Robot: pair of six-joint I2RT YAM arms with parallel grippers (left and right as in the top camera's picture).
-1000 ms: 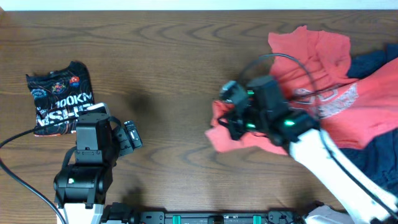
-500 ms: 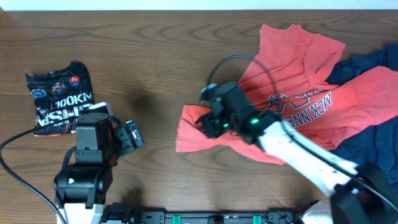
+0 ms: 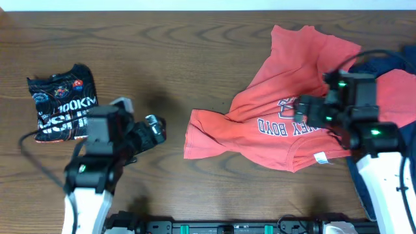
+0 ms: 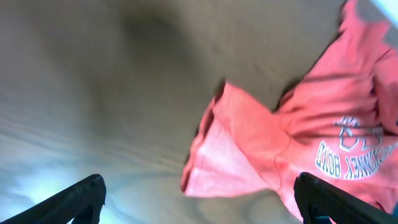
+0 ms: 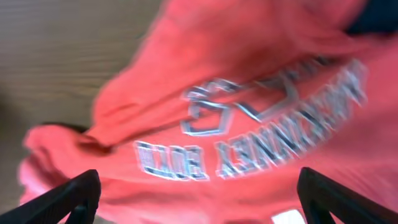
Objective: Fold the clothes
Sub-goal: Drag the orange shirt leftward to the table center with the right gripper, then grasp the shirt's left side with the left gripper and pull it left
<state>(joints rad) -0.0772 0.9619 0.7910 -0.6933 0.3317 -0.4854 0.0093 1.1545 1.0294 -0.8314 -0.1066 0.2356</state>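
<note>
The coral-red T-shirt [image 3: 273, 130] lies crumpled and face up on the table, its white and navy-blue lettering showing and one end reaching left to the table's middle. My right gripper [image 3: 304, 114] hovers open over the lettering [image 5: 249, 155], with nothing between its fingers [image 5: 68, 202]. My left gripper [image 3: 156, 130] stands open a little left of the shirt's left end [image 4: 217, 155], pointing at it over bare wood. The black printed shirt [image 3: 62, 104] lies folded at the far left. The navy-blue garment [image 3: 390, 62] lies partly under the red shirt at the right edge.
Brown wooden table [image 3: 162, 52] with bare wood between the black shirt and the red one. A dark rail [image 3: 214, 227] runs along the front edge. A black cable [image 3: 26, 140] trails from the left arm.
My right gripper opened, let go of the red shirt's left end and drew back to the right. The shirt now lies stretched out to the left. My left gripper moved right, toward the shirt.
</note>
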